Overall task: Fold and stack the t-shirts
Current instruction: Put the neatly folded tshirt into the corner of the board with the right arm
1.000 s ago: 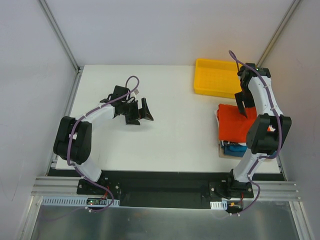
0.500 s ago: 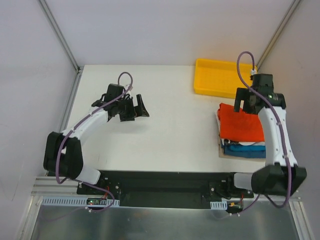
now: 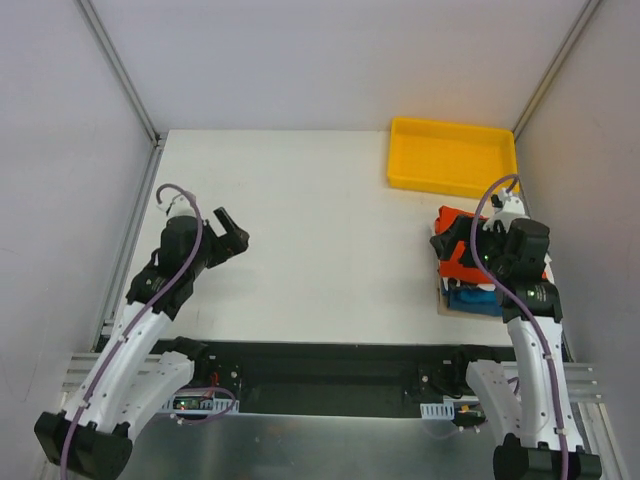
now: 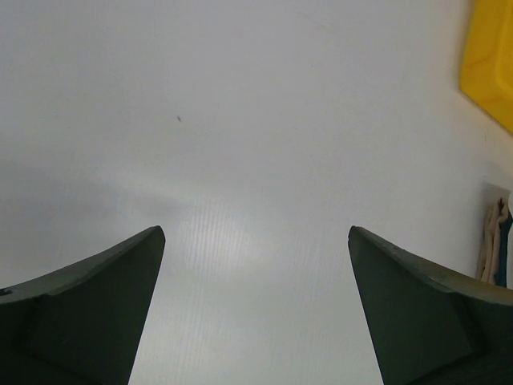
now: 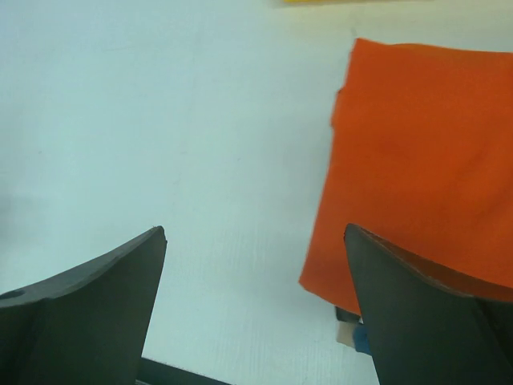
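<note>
1. The white table [image 3: 330,220] fills most of the top view.
2. The yellow tray [image 3: 452,158] sits in the table's far right corner, just beyond the shirts.
3. The t-shirts [image 3: 470,285] lie folded in one stack by the table's right edge. The orange-red shirt [image 5: 417,152] is on top, and a blue shirt [image 3: 470,299] shows beneath it at the near end.
4. My right gripper [image 5: 255,233] hovers at the stack's left edge with its fingers spread wide and nothing between them. One finger is over bare table, the other over the orange cloth; I cannot tell whether it touches.
5. My left gripper [image 4: 256,233] hangs over the left part of the table, well apart from the stack, its fingers also spread and holding nothing.
</note>
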You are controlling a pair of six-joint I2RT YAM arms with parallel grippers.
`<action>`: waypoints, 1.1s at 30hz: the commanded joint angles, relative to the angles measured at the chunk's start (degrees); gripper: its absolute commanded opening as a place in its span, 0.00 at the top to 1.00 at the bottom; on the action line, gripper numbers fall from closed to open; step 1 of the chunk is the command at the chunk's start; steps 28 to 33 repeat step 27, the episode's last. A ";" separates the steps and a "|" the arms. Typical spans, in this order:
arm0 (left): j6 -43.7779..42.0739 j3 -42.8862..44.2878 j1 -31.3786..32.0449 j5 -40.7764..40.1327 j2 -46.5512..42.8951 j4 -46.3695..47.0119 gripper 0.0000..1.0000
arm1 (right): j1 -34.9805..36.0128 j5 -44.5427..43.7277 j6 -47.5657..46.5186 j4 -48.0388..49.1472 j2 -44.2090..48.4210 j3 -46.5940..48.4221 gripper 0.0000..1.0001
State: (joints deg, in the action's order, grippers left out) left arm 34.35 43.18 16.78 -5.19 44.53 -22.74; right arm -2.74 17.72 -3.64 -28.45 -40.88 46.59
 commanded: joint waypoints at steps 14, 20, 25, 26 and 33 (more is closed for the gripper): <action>5.55 -8.99 -0.52 -10.01 -8.06 -1.25 0.01 | 25.95 -3.48 1.18 21.24 2.74 -17.32 0.04; 5.38 -8.90 -0.52 -10.45 -7.27 -1.25 0.01 | 26.21 -6.64 1.35 21.42 2.74 -17.59 0.04; 6.17 -8.81 -0.52 -9.84 -7.09 -1.34 0.01 | 26.74 -10.06 1.26 22.56 3.52 -18.99 0.04; 6.00 -8.47 -0.52 -9.66 -6.83 -1.25 0.01 | 26.74 -10.42 1.27 22.47 4.31 -18.99 0.04; 5.73 -8.37 -0.52 -9.49 -6.74 -1.34 0.01 | 26.82 -10.77 1.27 22.30 4.76 -18.73 0.04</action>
